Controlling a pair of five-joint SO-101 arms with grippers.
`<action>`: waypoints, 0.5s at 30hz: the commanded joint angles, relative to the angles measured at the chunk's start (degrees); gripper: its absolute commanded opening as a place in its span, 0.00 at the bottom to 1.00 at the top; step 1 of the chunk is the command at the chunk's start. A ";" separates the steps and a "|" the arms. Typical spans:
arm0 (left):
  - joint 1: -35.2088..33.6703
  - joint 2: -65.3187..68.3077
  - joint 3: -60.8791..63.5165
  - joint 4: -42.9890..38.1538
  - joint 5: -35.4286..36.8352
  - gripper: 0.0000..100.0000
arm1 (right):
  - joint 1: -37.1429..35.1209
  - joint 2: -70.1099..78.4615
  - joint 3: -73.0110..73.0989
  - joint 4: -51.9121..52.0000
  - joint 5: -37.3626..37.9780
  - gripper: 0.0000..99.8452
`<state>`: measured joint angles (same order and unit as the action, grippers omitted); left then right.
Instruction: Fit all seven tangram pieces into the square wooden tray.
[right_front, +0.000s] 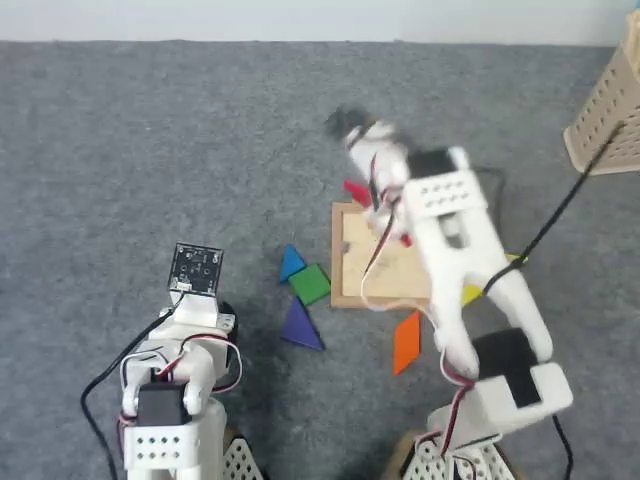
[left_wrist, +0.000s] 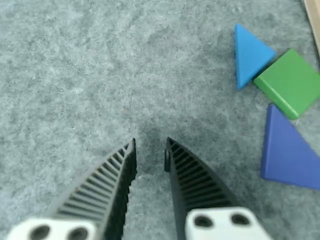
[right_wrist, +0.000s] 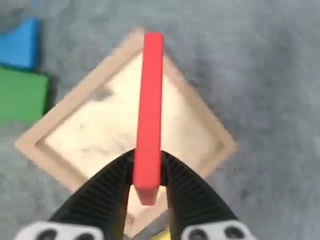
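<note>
My right gripper (right_wrist: 148, 165) is shut on a red piece (right_wrist: 149, 110), held edge-on above the square wooden tray (right_wrist: 60, 130). In the high view that arm stretches over the tray (right_front: 345, 270), and the red piece (right_front: 356, 190) shows near the tray's far corner. A light blue triangle (right_front: 290, 262), a green square (right_front: 311, 284) and a dark blue triangle (right_front: 300, 326) lie left of the tray, an orange piece (right_front: 406, 342) in front of it. A yellow piece (right_front: 470, 294) peeks from under the arm. My left gripper (left_wrist: 150, 157) hovers over bare carpet, slightly open and holding nothing.
The table is covered in grey carpet. A pale perforated box (right_front: 610, 110) stands at the far right edge. In the left wrist view the light blue triangle (left_wrist: 250, 52), green square (left_wrist: 291, 82) and dark blue triangle (left_wrist: 290, 152) lie close together off to one side of the fingers.
</note>
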<state>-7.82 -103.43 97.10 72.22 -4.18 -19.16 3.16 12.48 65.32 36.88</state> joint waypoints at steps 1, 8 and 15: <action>-0.09 -0.97 -0.48 0.18 -0.44 0.09 | -0.13 -4.70 4.22 -6.99 6.59 0.01; -0.09 -0.97 -0.48 0.18 -0.44 0.09 | 0.40 0.13 3.52 -8.40 15.38 0.01; -0.09 -0.97 -0.48 0.18 -0.44 0.09 | 0.92 3.74 2.55 -8.75 29.54 0.01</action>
<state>-7.82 -103.43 97.10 72.22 -4.18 -19.08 7.74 17.41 57.76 62.46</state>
